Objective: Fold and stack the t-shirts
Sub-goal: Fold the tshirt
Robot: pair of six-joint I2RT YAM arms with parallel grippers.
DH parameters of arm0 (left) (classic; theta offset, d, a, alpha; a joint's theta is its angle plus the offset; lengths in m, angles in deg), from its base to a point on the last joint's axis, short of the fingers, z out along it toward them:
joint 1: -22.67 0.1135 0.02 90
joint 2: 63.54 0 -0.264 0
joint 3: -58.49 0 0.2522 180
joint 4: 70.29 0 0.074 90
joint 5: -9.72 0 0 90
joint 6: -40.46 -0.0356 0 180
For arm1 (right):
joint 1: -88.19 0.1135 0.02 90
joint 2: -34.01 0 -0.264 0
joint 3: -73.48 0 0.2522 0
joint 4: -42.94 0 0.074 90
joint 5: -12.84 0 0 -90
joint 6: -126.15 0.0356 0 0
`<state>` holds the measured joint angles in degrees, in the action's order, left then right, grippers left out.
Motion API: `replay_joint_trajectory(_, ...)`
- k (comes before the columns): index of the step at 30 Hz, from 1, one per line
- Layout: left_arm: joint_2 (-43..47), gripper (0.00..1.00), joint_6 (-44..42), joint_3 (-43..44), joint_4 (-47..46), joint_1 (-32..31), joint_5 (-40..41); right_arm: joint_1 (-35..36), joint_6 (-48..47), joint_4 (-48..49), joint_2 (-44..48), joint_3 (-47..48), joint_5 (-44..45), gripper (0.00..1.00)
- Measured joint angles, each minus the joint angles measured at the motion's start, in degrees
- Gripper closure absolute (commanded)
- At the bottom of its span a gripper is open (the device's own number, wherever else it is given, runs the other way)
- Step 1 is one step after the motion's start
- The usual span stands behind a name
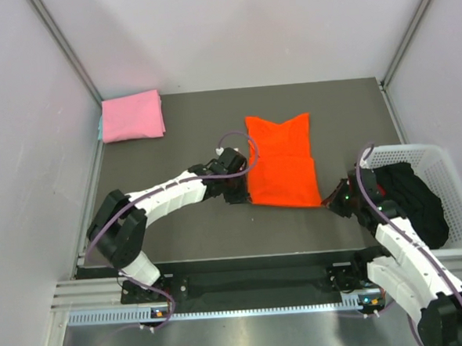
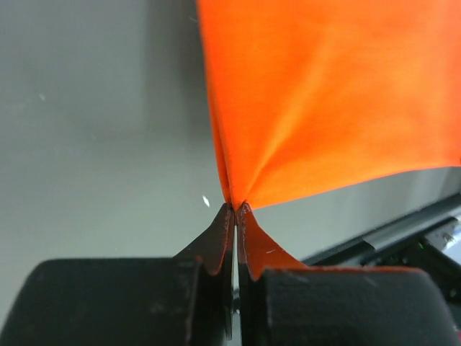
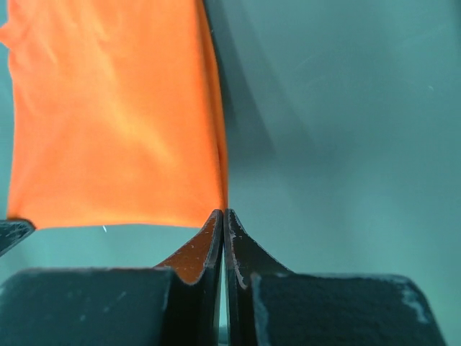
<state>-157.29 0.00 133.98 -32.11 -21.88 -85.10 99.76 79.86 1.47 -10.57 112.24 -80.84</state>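
The orange-red t-shirt [image 1: 281, 160] lies folded lengthwise in the middle of the dark table, its near edge raised a little. My left gripper [image 1: 242, 194] is shut on its near left corner; the cloth [image 2: 324, 101] fans out from the pinched tips in the left wrist view. My right gripper [image 1: 329, 201] is shut on its near right corner, with the cloth [image 3: 115, 115] stretching away to the left in the right wrist view. The light pink t-shirt [image 1: 132, 116] lies folded at the far left corner of the table.
A white lattice basket [image 1: 447, 160] with dark clothes inside stands at the right edge, close behind my right arm. Grey walls enclose the table on the left, back and right. The table's front rail [image 1: 222, 287] runs along the near edge.
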Motion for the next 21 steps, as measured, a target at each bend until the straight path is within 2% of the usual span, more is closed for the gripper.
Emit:
replay_joint_trajectory(7, 5.27, 1.0, 1.84, 0.44, 4.44, -4.76, 3.67, 0.02, -1.46, -7.39, 6.27, 0.52, -0.11, 1.0)
replay_joint_trajectory(13, 7.91, 1.0, 2.91, 1.42, 7.19, -6.6, 5.33, 0.02, -2.86, -13.2, 10.47, 4.9, -0.09, 1.0)
replay_joint_trajectory(17, 7.89, 1.0, 2.75, 5.42, 8.98, -6.25, 6.78, 0.02, -4.24, -14.34, 9.9, 9.29, 0.37, 1.0)
replay_joint_trajectory(21, 5.68, 1.0, 1.05, 12.5, 10.38, -4.37, 7.43, 0.04, -6.45, -14.32, 4.59, 14.69, 1.29, 1.0)
